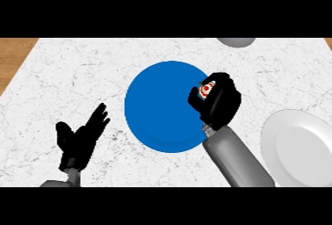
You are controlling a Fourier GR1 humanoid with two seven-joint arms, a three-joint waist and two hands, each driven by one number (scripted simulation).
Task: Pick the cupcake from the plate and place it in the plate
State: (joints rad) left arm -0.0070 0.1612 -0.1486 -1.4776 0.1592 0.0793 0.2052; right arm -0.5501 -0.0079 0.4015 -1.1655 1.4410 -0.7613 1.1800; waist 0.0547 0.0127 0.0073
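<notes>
Rested at the counter's (77, 74) near-left part: the left hand (81, 138), fingers straight and spread, pointing up and away toward the far edge, holding nothing; judged to be parked there simply to stay out of the working arm's way, well apart from both plates; grey forearm barely visible beneath it at the near edge.

Lay at the counter's middle: the blue plate (162, 107), flat, its surface bare where visible, its right rim overlapped by the working hand; judged to be either the source or the target, the task sentence naming only "the plate" for both.

Hung over that blue plate's right rim: the right hand (217, 103), fingers and thumb curled round the cupcake (206, 89), only a scrap of red and white showing between them near the top of the hand; so closed on the cupcake, most of it hidden; cannot tell whether lifted off the plate or touching it; forearm angled up from the near-right, wrist tipped so the hand leaned toward the far-left.

Sat by the counter's near-right edge: the white plate (301, 151), nothing on its visible part, just beside the right forearm; probably the other end of the transfer.

Peeked in at the far edge, toward the right: a grey rounded object (236, 41), cut off, kind unclear.
</notes>
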